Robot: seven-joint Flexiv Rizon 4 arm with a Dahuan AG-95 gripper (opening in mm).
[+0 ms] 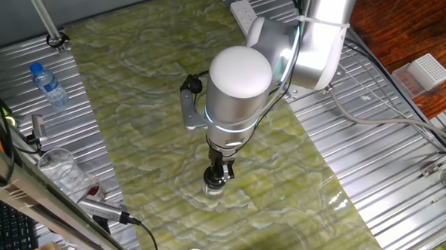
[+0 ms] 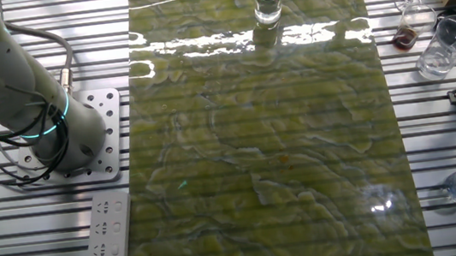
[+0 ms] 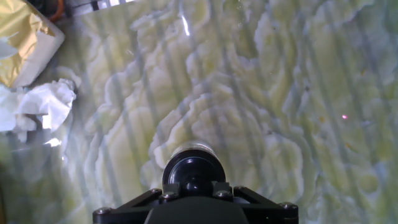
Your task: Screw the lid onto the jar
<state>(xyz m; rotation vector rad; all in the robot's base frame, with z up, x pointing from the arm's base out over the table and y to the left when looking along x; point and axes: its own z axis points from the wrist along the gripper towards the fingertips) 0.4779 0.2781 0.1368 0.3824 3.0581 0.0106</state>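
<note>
Arm reaches straight down — pincer (image 1: 219, 172) closed on the lid (image 3: 193, 170) atop the jar (image 2: 268, 9).

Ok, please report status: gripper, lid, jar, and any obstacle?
Gripper down over small black round lid, grip state unclear. Lid sits on small clear squat jar, upright on green mat. Nothing near jar in the way.

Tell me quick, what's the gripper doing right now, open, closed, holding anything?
Gripper: closed on the lid, which sits on top of the jar on the green mat.
</note>
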